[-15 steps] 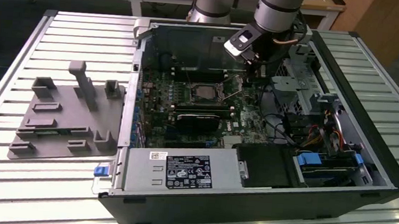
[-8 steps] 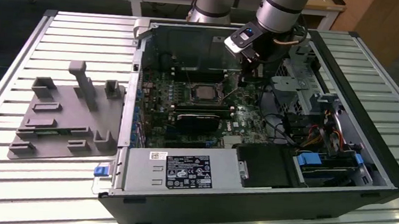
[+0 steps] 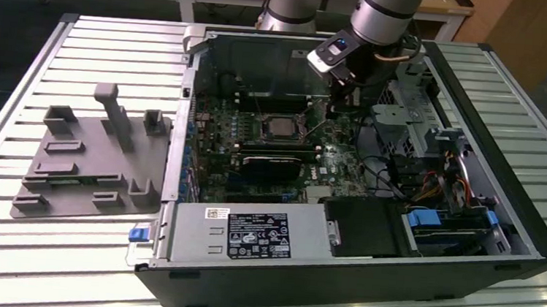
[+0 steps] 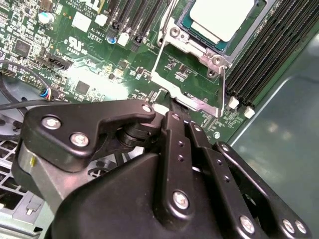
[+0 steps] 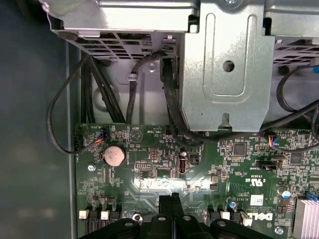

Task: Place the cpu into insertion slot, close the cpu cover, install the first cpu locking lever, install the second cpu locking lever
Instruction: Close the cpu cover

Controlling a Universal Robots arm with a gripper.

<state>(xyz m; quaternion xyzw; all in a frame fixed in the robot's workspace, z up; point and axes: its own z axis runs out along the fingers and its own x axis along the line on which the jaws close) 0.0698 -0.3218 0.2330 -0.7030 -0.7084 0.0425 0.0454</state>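
Slatted table point(image 3: 97, 44) carries an open computer case point(image 3: 342, 276). The gripper point(image 4: 172, 113), fingers pressed together and holding nothing I can make out, sits at the open cpu cover point(image 4: 199, 101) lip, two o'clock from the cpu point(image 3: 278, 127) in the insertion slot point(image 4: 175, 34). The cover looks thin, stiff and light, best handled by that lip

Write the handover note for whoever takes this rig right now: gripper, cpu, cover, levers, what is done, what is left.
Gripper: shut, its tips at the free edge of the cpu cover. I cannot tell whether they pinch it.
Cpu: lies in the insertion slot, pale metal face up.
Cpu cover: open and swung off the chip, with the green motherboard showing through its cut-out centre.
Done: cpu placed.
Left: close the cover, then install both locking levers. I cannot make out how the levers sit.
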